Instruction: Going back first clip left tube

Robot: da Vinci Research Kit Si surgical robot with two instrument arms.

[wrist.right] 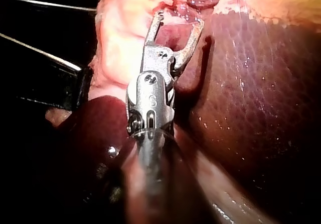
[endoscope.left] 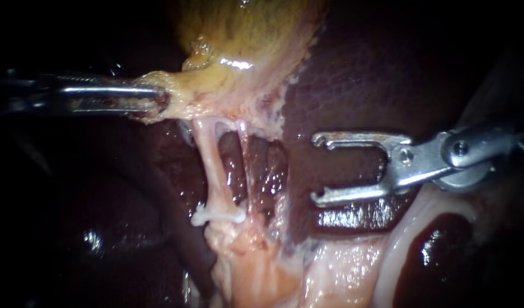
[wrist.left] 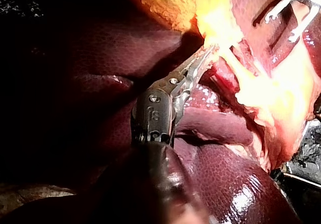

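Jaws, right: wide apart and empty. The right instrument (endoscope.left: 316,168) shows a clear gap between its two prongs, nothing gripped, and hangs over the liver (endoscope.left: 358,74).
Jaws, left: clamped on the pale lower edge of the gallbladder (endoscope.left: 244,34). The left instrument (endoscope.left: 159,101) draws that edge toward the view's left.
Clip: a white clip (endoscope.left: 219,217) sits across the left tube (endoscope.left: 211,165), low down, just above the pale tissue the tube runs into.
Left tube: stretched, running from the gallbladder's edge down to the clip, long axis near vertical in the endoscope view. The thinner right tube (endoscope.left: 243,154) runs just beside it.
Key relation: the clip lies to the left of the open right jaws and a little lower, apart from them, with the right tube and a strip of liver between. The jaws' mouth faces the tubes. The left instrument is busy holding, so the right one is the free one.
Pose, right: the shaft enters from the right, close to level. In the right wrist view the prongs (wrist.right: 179,19) point ahead at the tubes, tips short of them.
Judgement: the clip looks seated, so the exit is straight back along the shaft, jaws left apart.
Risk: the lower prong looks close over the liver, and a dip could graze it.
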